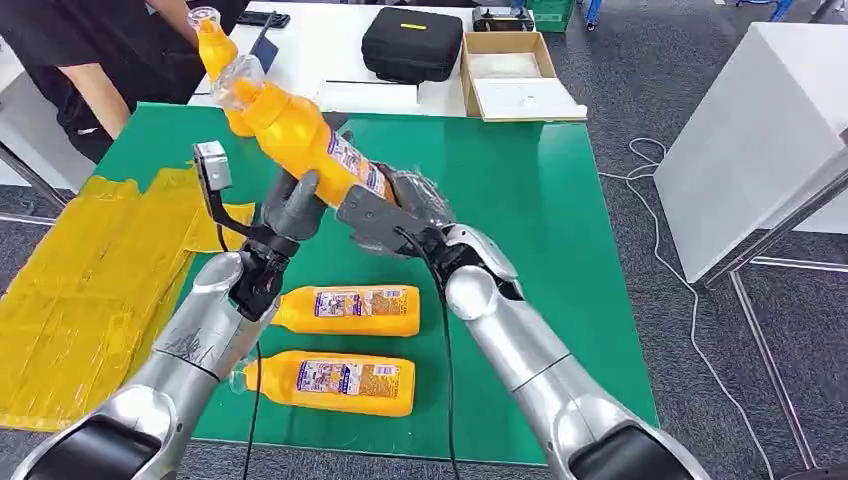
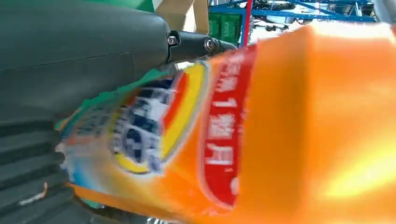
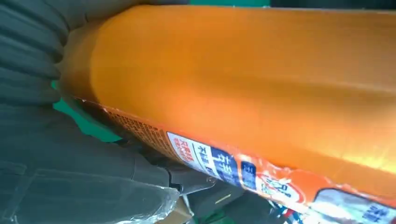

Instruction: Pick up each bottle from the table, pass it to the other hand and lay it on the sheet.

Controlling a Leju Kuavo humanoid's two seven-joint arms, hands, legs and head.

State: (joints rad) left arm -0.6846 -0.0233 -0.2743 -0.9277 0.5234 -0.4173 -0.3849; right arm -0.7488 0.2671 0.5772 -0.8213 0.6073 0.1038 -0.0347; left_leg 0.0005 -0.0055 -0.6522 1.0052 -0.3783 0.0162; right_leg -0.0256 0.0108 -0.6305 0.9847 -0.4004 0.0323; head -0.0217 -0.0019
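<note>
Both hands meet above the middle of the green table [image 1: 520, 200], and an orange bottle [image 1: 300, 135] is held tilted between them, its clear-capped neck pointing up and away toward the far left corner. The right hand [image 1: 395, 210] grips the base end of this bottle; its fingers are wrapped around the lower body just below the printed label. The left hand [image 1: 290, 205] closes on the same bottle from the other side, with its thick grey thumb raised against the labelled section. In the left wrist view the bottle [image 2: 261, 135] lies directly against the left hand [image 2: 70, 60], label facing the camera. In the right wrist view the bottle [image 3: 252, 79] rests in the right hand [image 3: 60, 154], with the label edge next to the palm.

Two further orange bottles lie flat near the near edge of the table, between the two forearms. The farther lying bottle [image 1: 350, 310] and the nearer lying bottle [image 1: 335, 383] are parallel, apart from each other, caps toward the left.

A crumpled yellow sheet [image 1: 90, 290] lies over the left edge of the table.

At the far left corner another orange bottle [image 1: 215, 50] stands upright. Beyond the far edge stand a black case [image 1: 412, 42] and an open cardboard box [image 1: 510, 70] on a white surface.
</note>
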